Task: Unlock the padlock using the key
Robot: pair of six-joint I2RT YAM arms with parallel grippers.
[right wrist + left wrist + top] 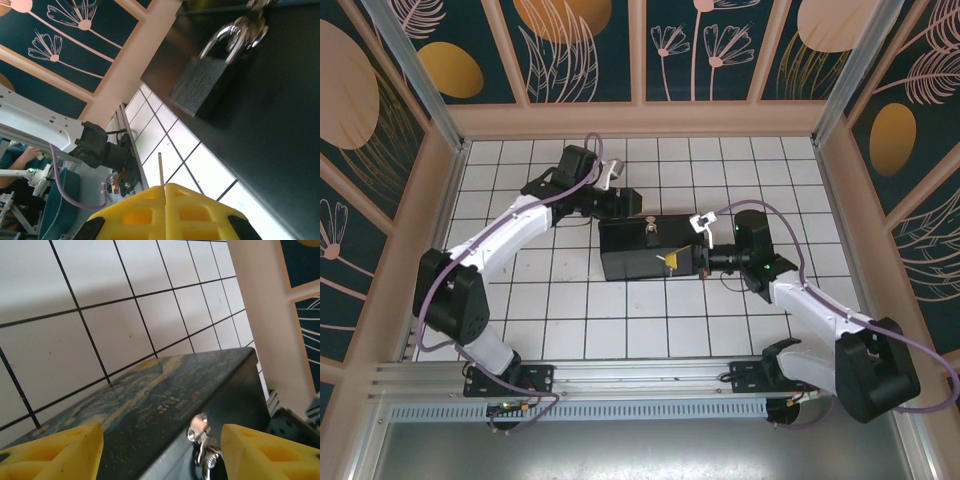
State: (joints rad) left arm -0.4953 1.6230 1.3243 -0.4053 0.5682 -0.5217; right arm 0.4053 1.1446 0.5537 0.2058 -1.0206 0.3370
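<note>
Right hand (165, 192) pinches key (160, 169), mostly hidden; padlock (207, 87) beyond.

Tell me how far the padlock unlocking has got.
Done: the right gripper is shut on the key, blade protruding. In hand: lining up on the padlock, with the left gripper open astride the painted box. Left: the key is not yet in the padlock and its shackle is closed, so inserting and turning remain.
</note>
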